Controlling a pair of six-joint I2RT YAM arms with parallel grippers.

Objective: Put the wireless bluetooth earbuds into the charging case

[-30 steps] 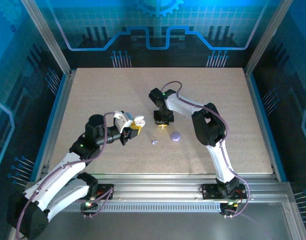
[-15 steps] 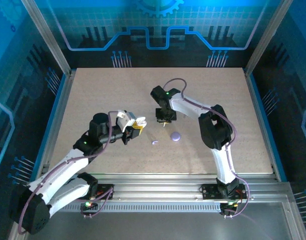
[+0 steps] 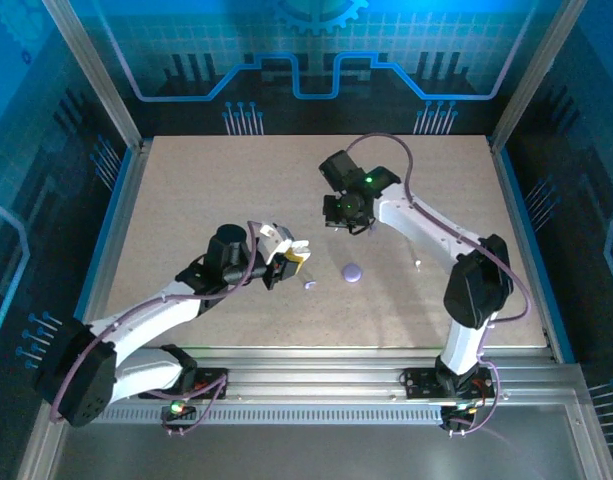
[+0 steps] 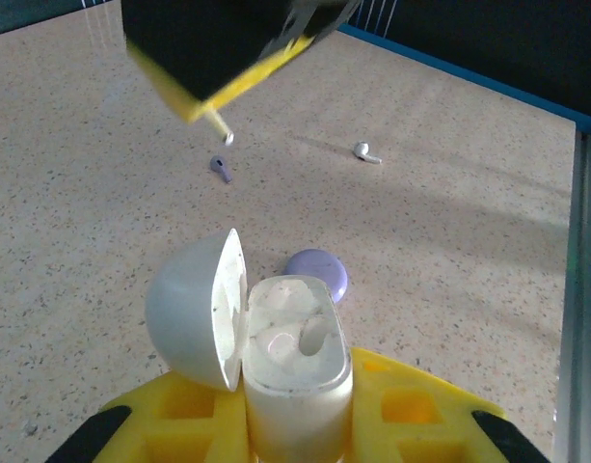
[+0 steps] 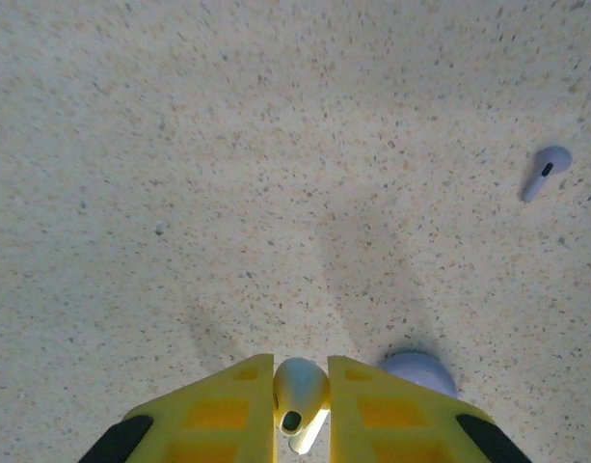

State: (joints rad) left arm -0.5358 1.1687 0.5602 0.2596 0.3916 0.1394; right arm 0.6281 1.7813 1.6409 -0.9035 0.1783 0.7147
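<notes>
Left gripper (image 3: pixel 286 256), nearest the bases, has its yellow moulded fingers pressed on the charging case (image 4: pixel 295 362), an off-white glossy shell whose domed lid (image 4: pixel 191 316) stands swung open beside the hollowed base. Beneath spreads the table (image 3: pixel 186 190), a matte beige board flecked with dark grains and edged in blue. Just beyond the case lies a rounded lavender disc (image 4: pixel 317 273) (pebble-smooth, possibly a second shell; too small to say). Farther out rest a lavender earbud (image 4: pixel 221 169) and a white earbud (image 4: pixel 365 151), well apart on the bare board. Higher up, the right gripper (image 5: pixel 300 386) pinches the held earbud (image 5: pixel 300 391), pale and shiny, between its yellow fingers. Aluminium posts (image 3: pixel 86 70) and blue circuit-patterned panels (image 3: pixel 316 50) wall the far side.
</notes>
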